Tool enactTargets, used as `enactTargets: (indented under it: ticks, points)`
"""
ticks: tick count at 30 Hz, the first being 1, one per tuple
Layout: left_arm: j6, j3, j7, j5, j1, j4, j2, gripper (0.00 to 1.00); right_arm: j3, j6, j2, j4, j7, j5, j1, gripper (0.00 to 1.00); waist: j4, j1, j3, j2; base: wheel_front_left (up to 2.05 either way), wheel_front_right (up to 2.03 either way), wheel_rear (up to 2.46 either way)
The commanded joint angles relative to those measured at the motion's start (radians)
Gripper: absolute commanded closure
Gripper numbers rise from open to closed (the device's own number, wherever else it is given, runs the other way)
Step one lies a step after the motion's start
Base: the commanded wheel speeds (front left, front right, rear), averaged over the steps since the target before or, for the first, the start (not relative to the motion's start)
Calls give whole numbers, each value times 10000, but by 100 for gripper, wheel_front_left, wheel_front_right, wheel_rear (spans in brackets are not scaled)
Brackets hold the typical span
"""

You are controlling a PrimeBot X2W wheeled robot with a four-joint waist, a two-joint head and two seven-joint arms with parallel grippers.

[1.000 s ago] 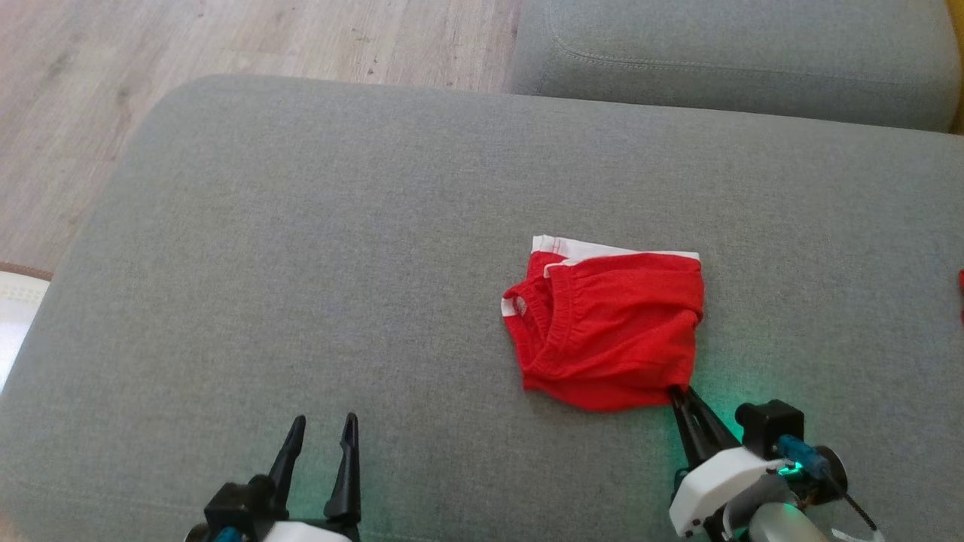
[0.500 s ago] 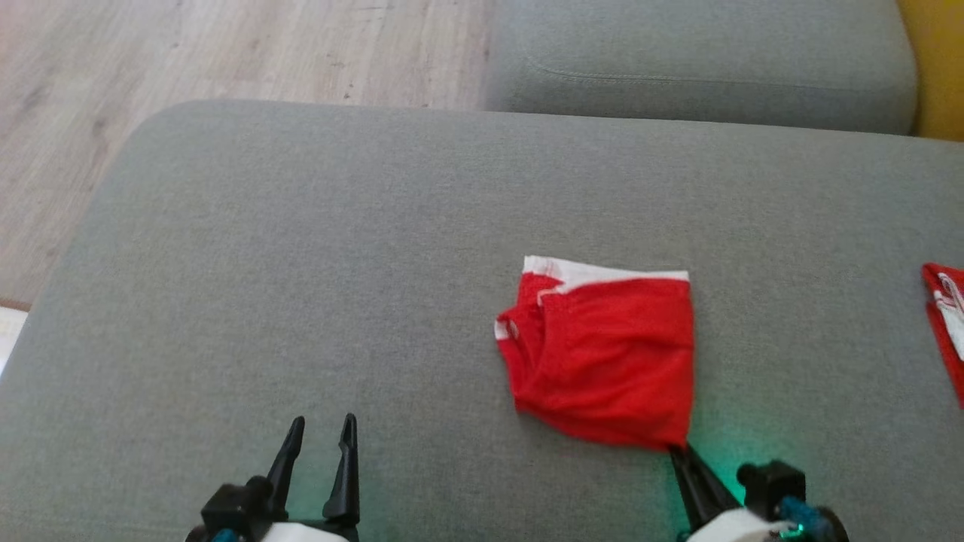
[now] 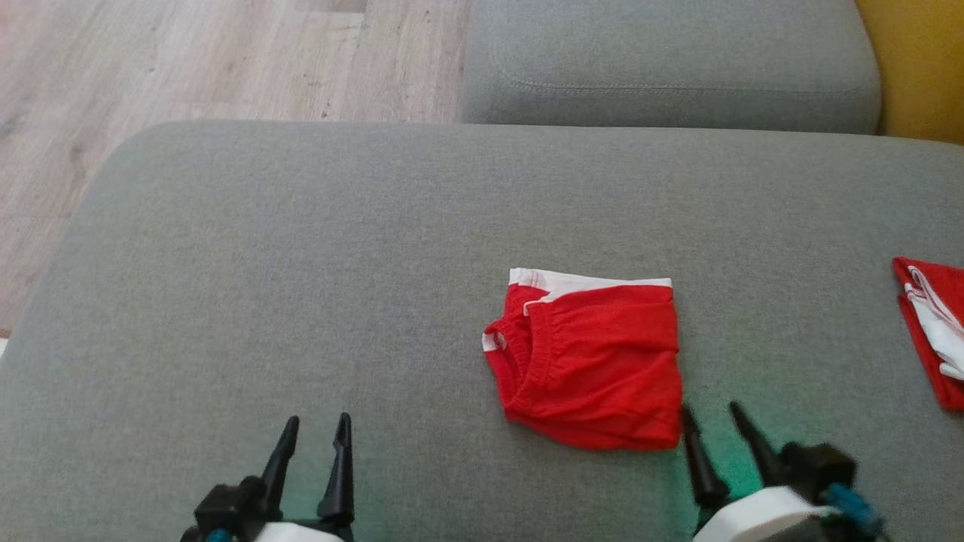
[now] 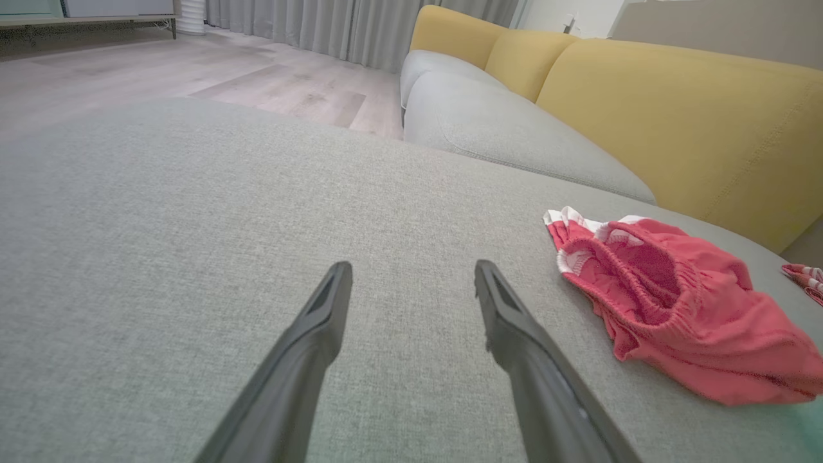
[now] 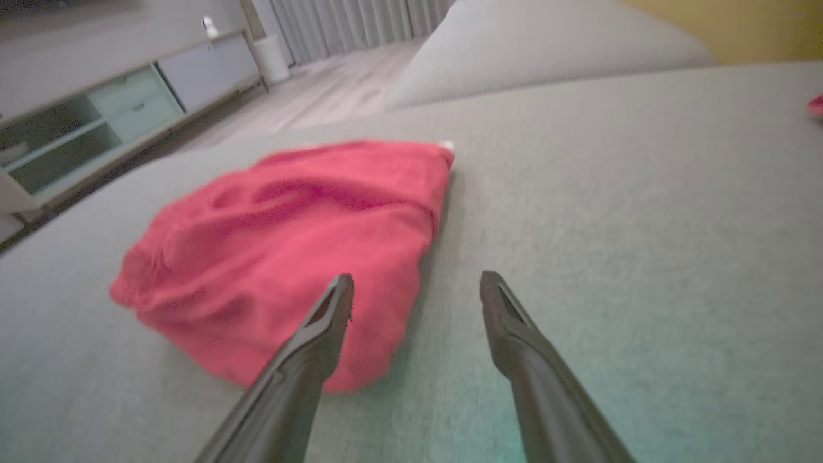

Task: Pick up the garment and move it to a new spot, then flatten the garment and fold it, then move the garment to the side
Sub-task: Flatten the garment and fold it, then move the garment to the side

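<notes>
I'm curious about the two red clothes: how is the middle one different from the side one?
The middle garment shows whole beside the right hand; the side garment is cut off by the picture's edge, farther off. The middle garment's white band runs along its far edge; the side garment's white runs across its middle. Both are red and white, on the grey cushion.

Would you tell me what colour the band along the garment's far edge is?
White band on the red garment; the head view shows it best.
</notes>
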Motion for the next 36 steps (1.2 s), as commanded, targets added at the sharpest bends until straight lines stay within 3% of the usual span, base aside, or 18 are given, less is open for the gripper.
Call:
enactTargets:
  ticks: [1, 9, 15, 23, 30, 36]
  points:
    - [-20, 453, -97, 84, -295, -342, 20, 0, 15, 65, -51, -703, -111, 171, -100, 0, -52, 0, -36, 0, 0, 0, 0]
    - [41, 843, -97, 423, -455, -627, 20, 0, -1015, 65, -53, -2319, -111, 340, -505, 0, -285, 0, -105, 0, 0, 0, 0]
    - [151, 903, -97, 982, -515, -884, 20, 0, -1415, 65, -49, -2201, -111, 492, -811, 0, -281, 0, -164, 0, 0, 0, 0]
    - [228, 861, -97, 978, -411, -913, 20, 0, -1225, 65, -48, -1770, -111, 473, -799, 0, -249, 0, -124, 0, 0, 0, 0]
    - [227, 624, -97, 746, -510, -824, 20, 0, -353, 65, -48, -683, -111, 565, -1432, 0, -71, 0, 215, 0, 0, 0, 0]
    - [156, 255, -97, 651, -723, -592, 20, 0, 61, 65, -48, 1796, -111, 694, -2896, 0, 449, 0, 778, 0, 0, 0, 0]
